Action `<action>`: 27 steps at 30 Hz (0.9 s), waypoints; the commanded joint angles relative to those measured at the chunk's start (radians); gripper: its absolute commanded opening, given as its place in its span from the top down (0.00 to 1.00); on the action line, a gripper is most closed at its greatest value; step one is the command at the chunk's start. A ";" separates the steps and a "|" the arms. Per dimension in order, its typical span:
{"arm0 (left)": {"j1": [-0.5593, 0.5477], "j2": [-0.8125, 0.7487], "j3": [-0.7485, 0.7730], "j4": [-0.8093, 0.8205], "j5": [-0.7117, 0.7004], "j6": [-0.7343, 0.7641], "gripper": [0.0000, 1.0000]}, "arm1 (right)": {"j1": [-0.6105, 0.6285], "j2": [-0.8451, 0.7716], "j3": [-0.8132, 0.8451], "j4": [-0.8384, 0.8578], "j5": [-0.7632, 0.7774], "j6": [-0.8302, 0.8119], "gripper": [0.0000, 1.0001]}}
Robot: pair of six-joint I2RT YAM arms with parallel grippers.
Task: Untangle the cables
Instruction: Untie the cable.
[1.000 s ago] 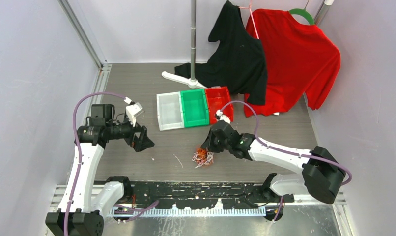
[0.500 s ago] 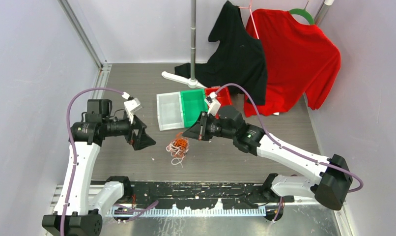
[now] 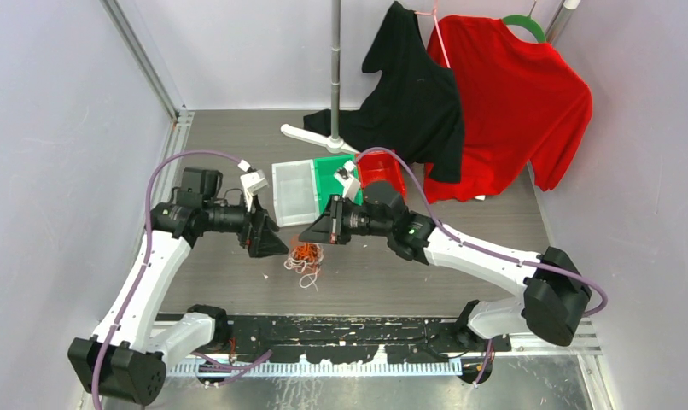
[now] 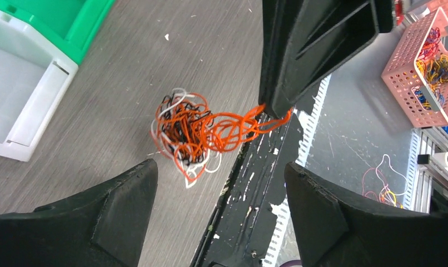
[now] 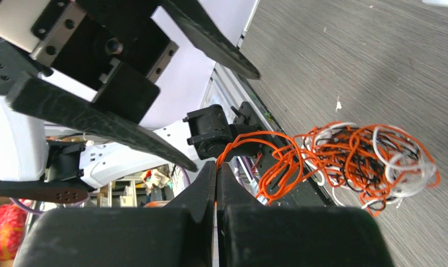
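As the right end effector (image 5: 216, 169) clamps them, cables (image 5: 355, 158) dangle beneath.

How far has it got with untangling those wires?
Nothing looks separated yet: the cables are one orange, white and black clump. In hand: the right gripper is shut on a few orange strands, with the left gripper open, facing the clump. Left to do: pulling every wire free.

1. The cables (image 3: 306, 256) are between the left gripper (image 3: 282, 248) and the right gripper (image 3: 306, 238).
2. The bins (image 3: 276, 195) stand in a row just behind them, farther away.
3. Two shirts (image 3: 503, 102) hang at the far right.
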 commanded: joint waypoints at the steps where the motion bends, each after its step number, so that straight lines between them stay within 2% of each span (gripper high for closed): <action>1: -0.015 0.018 -0.001 0.072 0.035 -0.007 0.17 | 0.012 0.013 0.069 0.160 -0.068 0.052 0.99; 5: -0.017 0.025 0.002 0.065 0.036 0.027 0.25 | 0.016 0.031 0.081 0.173 -0.090 0.061 0.99; 12: -0.025 0.032 -0.002 0.009 0.108 0.065 0.46 | 0.017 0.090 0.085 0.257 -0.134 0.114 0.99; 14: -0.025 0.031 -0.012 -0.008 0.140 0.069 0.58 | 0.017 0.100 0.089 0.277 -0.141 0.126 0.99; 17: -0.026 0.020 -0.014 -0.021 0.139 0.067 0.82 | 0.017 0.090 0.090 0.255 -0.138 0.112 0.99; 18: -0.026 0.017 -0.006 -0.028 0.121 0.069 0.89 | 0.017 0.083 0.088 0.236 -0.133 0.099 0.99; 22: -0.026 -0.002 0.043 -0.045 -0.013 0.061 0.99 | 0.015 0.015 0.082 0.056 -0.069 -0.029 0.97; 25: -0.026 -0.034 0.067 -0.027 -0.123 0.022 1.00 | 0.014 -0.040 0.077 -0.108 0.032 -0.140 0.91; 27: -0.026 -0.049 0.080 -0.036 -0.134 0.009 1.00 | 0.015 -0.069 0.083 -0.224 0.120 -0.203 0.92</action>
